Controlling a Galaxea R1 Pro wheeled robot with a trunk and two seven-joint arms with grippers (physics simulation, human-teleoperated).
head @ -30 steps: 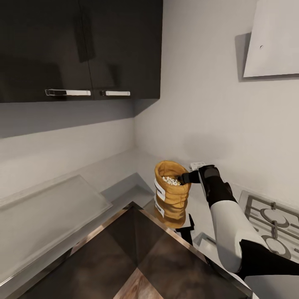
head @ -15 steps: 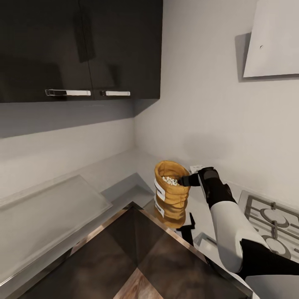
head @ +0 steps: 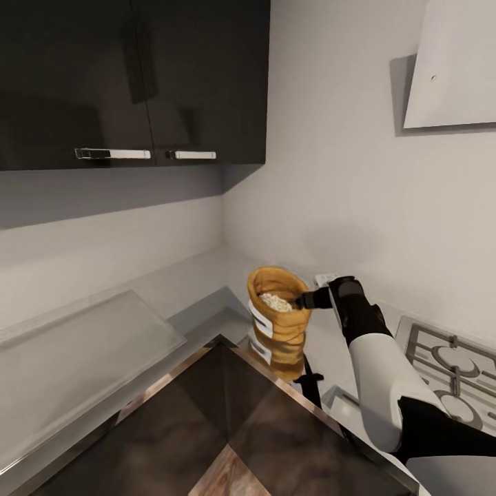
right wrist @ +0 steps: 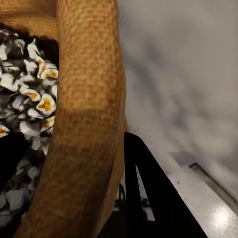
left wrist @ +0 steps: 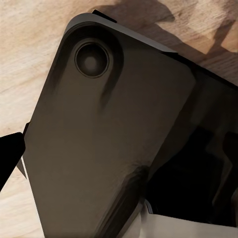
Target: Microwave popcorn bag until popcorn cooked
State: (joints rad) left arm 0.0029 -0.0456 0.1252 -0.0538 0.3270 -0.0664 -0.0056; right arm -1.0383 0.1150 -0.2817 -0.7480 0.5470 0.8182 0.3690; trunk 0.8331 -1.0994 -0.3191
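Note:
The popcorn bag (head: 277, 324), a tan burlap sack with white labels, stands slightly tipped on the grey countertop (head: 186, 282) near the wall corner. White and yellow popcorn (head: 275, 301) fills its open top. My right gripper (head: 303, 300) is still closing around the bag's rolled rim at the side nearest the stove. In the right wrist view the rim (right wrist: 89, 124) runs between my fingers, one black finger (right wrist: 148, 193) outside it, with popcorn (right wrist: 34, 99) beside it. The left wrist view has one black fingertip (left wrist: 10, 158) at the frame edge. The microwave is out of view.
Dark upper cabinets (head: 131, 83) with metal handles hang over the corner. A stove grate (head: 448, 365) lies right of my arm, and a pale hood (head: 455, 62) is above it. A flat pale panel (head: 76, 344) lies on the counter's left. A dark glossy body (head: 227, 427) fills the foreground.
The bag has shifted a little to the left and tilted slightly in my right gripper. The arm has barely moved.

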